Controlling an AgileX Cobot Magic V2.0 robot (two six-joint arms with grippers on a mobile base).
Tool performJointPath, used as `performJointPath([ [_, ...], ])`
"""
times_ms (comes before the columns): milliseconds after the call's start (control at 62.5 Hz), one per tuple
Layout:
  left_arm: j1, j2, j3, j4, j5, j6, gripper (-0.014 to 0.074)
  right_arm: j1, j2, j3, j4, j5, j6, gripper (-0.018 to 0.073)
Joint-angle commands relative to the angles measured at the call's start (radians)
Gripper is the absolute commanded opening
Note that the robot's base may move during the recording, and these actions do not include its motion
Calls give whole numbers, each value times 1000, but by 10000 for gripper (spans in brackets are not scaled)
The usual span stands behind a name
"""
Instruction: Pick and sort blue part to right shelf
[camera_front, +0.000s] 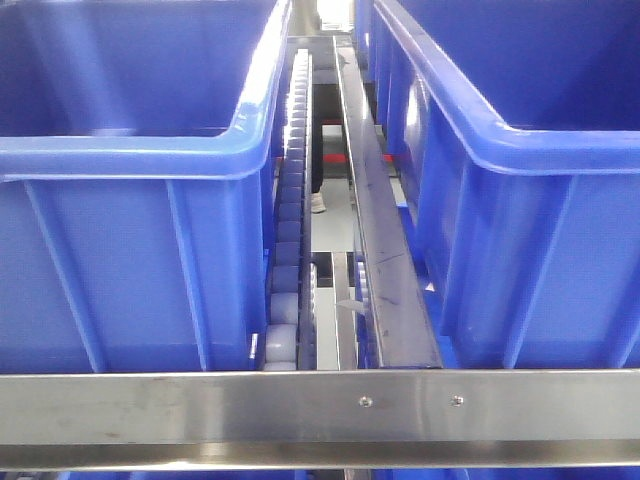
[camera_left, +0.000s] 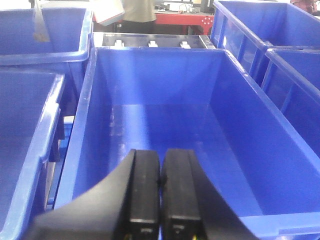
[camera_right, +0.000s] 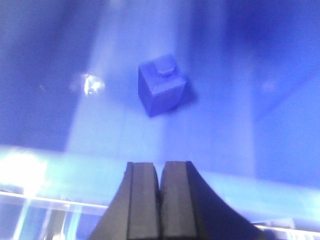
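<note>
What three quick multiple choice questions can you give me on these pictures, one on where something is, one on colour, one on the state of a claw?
1. Where is the blue part?
A. On a bin floor, ahead of the right claw
B. Held in the left claw
C. On the steel rail

2. What colour are the bins?
A. Red
B. Blue
C. Grey

3. How is the left claw?
A. Wide open
B. Shut on the part
C. Shut, holding nothing

Answers: 1 A, the right wrist view shows it lying apart from the claw; 2 B, every bin is blue; 3 C, its fingers meet over an empty bin.
</note>
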Motion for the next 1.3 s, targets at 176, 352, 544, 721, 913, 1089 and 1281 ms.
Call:
performJointPath([
  [176,0,14,-22,9,-100,2,124,-5,-322,-20,45,-102,-7,38],
  [352,0,14,-22,9,-93,2,124,-5,-411,-20,78,-123,-7,38],
  [544,0,14,-22,9,-93,2,124,-5,-411,-20,78,-120,-7,38],
  [721,0,14,-22,9,-93,2,124,-5,-411,-20,78,-120,-7,38],
  [913,0,14,-15,9,-93,2,124,-5,-411,-20,78,-120,-7,38],
  [1089,108,-18,50,21,-176,2,124,-5,-411,-20,78,-120,-7,38],
  [1281,273,-152,365,-41,-486,2,124,-5,-411,-20,78,-120,-7,38],
])
